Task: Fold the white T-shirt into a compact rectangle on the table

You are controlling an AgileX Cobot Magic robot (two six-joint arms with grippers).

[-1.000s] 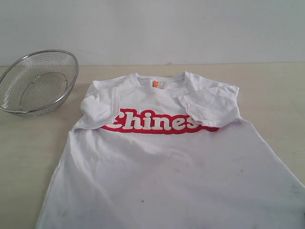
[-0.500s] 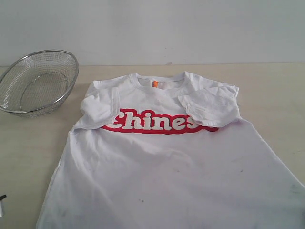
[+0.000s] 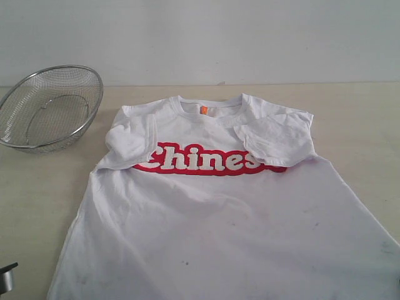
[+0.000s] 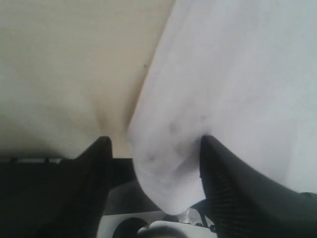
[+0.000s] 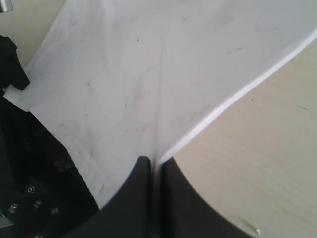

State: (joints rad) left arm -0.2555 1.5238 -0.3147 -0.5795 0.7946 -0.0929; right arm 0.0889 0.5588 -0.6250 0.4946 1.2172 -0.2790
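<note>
Right wrist view: right gripper (image 5: 154, 171) clenched on the hem of the white T-shirt (image 5: 148, 74).
I see my left gripper (image 4: 156, 158) low, jaws apart, straddling a shirt corner.

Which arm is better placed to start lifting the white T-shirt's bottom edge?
The right arm. The right tool is shut on the edge of the white T-shirt, so it can probably lift at once. The left tool stands open around a corner of the shirt and would need to close first.

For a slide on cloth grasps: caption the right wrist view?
The right gripper, shut, pinches an edge of the white T-shirt on the table.
</note>
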